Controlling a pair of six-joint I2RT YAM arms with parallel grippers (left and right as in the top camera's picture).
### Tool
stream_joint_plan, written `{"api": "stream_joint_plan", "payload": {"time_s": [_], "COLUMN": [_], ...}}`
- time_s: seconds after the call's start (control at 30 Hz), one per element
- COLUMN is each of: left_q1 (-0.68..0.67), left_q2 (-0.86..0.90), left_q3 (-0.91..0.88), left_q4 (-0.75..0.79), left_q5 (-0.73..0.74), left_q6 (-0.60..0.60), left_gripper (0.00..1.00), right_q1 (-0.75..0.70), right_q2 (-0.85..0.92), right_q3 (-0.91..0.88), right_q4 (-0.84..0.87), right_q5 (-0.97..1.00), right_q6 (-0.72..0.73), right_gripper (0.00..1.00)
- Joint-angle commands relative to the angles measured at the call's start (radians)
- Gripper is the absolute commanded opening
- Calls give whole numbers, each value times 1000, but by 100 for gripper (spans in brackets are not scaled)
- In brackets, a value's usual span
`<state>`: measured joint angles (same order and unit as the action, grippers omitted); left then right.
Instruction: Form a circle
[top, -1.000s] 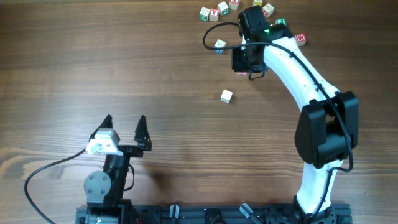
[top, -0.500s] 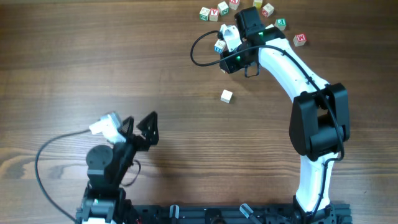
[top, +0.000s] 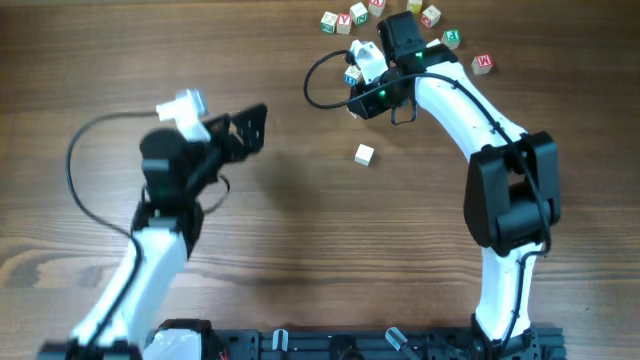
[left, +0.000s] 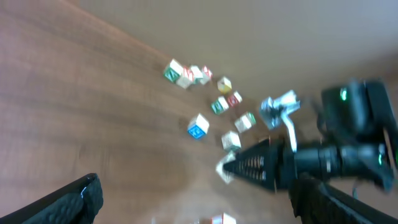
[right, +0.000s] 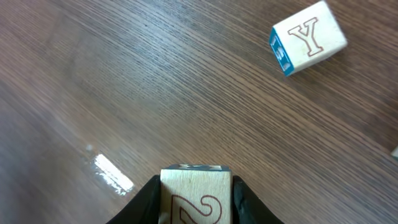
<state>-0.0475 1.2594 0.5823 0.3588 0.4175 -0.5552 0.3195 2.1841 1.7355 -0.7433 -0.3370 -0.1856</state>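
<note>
— Right gripper (top: 352, 98)?
— My fingers are clamped on a cube (right: 196, 194). Another cube lies just up-frame, top right.
— Left gripper (top: 255, 128)?
— Spread wide, empty, well apart at left. My right is nearer.

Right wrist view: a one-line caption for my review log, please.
Right gripper clamps a letter cube over the wooden table; a Y-faced cube lies apart ahead.

Left arm (top: 155, 240) extended, jaws wide; right arm (top: 462, 97) outstretched, jaws clamping cube (right: 196, 190).
</note>
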Motion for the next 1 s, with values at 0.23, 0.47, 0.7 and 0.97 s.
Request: {"api": "stream_joint_plan", "payload": {"time_s": [0.23, 0.47, 0.7, 0.97], "left_q1": [53, 53, 53, 18], "left_q2": [143, 143, 144, 196], "left_q3": [148, 156, 157, 262], "left_q4": [-59, -48, -35, 3], "left_q5": [-63, -79, -79, -54], "left_q6": [76, 130, 134, 173], "left_gripper": [100, 100, 100, 100], "right_q1": [-3, -3, -3, -11], "right_q2": [144, 141, 85, -101], "right_q3": [-10, -6, 19, 19], "right_q4": [-6, -67, -109, -12], "right_q5": [6, 6, 6, 8], "right_q6": [-22, -21, -18, 173], "right_gripper": [35, 41, 54, 99]}}
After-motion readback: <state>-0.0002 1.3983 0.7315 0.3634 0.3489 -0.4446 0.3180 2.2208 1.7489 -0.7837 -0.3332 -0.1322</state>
